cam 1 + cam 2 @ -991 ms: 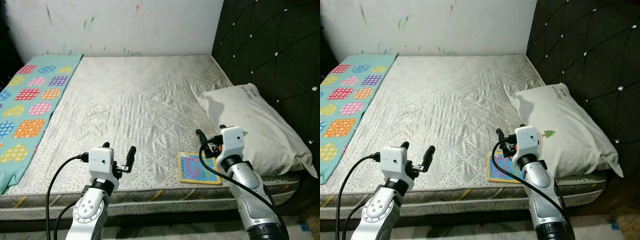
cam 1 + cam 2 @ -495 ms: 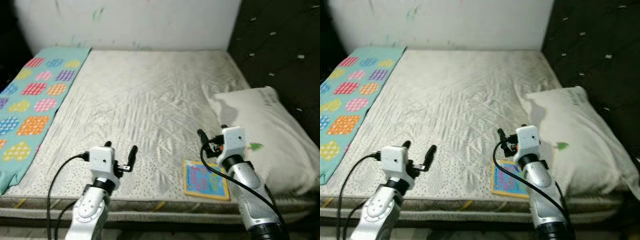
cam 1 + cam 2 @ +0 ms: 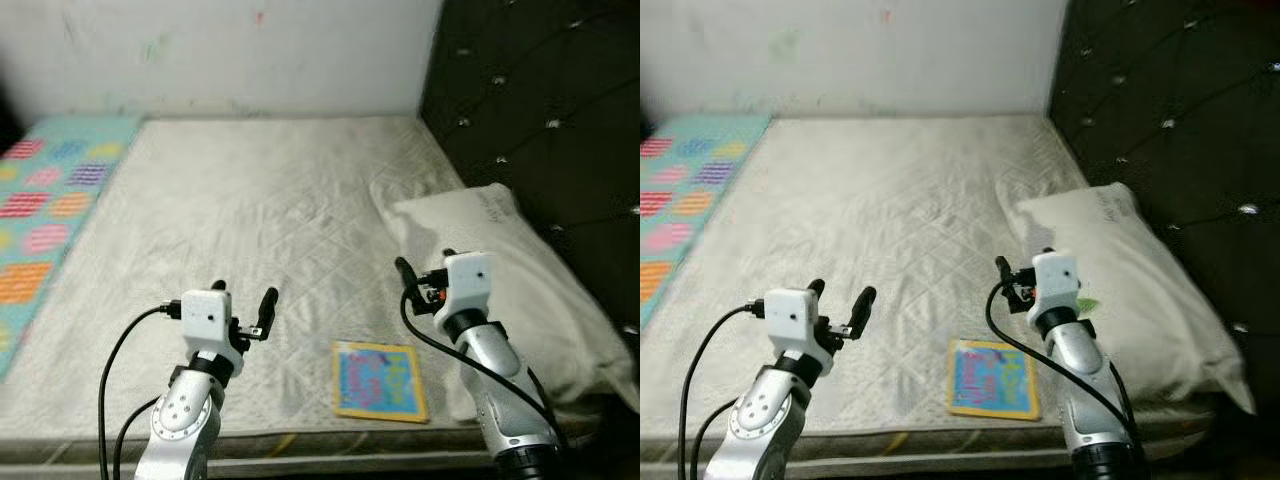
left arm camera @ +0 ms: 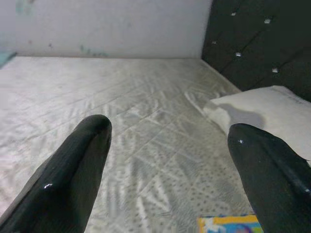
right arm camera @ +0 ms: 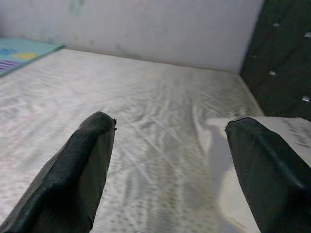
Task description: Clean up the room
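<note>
We look down on a bare quilted mattress point(image 3: 250, 220) where a thin square picture book point(image 3: 378, 380), yellow-edged with a blue and pink cover, lies flat near the near edge, just left of a white pillow point(image 3: 520, 290). Our left gripper point(image 3: 243, 305) and right gripper point(image 3: 425, 282) hover above the mattress, both spread wide and empty. A patterned teal blanket point(image 3: 45, 210) runs along the far left.
</note>
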You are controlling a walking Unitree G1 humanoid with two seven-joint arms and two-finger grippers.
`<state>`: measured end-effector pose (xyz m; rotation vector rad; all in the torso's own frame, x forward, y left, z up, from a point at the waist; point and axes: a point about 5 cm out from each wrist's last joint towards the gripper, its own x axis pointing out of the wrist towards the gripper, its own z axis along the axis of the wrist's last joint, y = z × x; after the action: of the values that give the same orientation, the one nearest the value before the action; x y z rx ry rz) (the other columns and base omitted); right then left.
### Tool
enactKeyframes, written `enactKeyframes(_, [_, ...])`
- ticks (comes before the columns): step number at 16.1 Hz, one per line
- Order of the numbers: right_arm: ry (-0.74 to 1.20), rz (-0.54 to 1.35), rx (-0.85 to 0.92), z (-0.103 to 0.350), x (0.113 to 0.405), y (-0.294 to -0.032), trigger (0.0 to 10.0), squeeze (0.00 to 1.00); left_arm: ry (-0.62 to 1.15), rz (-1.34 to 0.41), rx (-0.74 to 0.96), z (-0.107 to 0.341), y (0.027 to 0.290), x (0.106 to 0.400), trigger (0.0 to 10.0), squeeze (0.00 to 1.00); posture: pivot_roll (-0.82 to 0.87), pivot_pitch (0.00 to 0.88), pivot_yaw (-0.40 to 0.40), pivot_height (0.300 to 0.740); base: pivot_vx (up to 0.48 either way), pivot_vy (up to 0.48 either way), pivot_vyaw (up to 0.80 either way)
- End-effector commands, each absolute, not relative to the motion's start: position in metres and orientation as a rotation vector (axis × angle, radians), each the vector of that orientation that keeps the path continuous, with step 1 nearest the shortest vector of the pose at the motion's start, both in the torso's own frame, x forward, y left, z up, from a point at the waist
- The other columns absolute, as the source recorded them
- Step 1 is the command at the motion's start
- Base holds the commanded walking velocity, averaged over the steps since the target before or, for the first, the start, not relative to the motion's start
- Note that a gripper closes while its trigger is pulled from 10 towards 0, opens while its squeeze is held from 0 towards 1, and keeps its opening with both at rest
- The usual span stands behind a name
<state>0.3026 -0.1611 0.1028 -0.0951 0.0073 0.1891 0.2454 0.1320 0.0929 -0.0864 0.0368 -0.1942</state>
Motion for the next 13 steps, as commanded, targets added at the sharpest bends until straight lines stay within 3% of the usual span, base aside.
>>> enactKeyframes(1, [-0.008,0.195,-0.093,0.1064,0.3044,-0.1597,10.0,0.00,0.042,-0.182,-0.084,0.0931,0.1356,0.2460,10.0,0.00,-0.06,0.000,0.018,0.740,0.000,0.442,0.00])
enactKeyframes(13, [-0.010,0.204,-0.099,0.1073,0.3065,-0.1586,10.0,0.00,0.055,-0.164,-0.081,0.0915,0.1365,0.2476,10.0,0.00,-0.07,0.000,0.013,0.740,0.000,0.480,0.00])
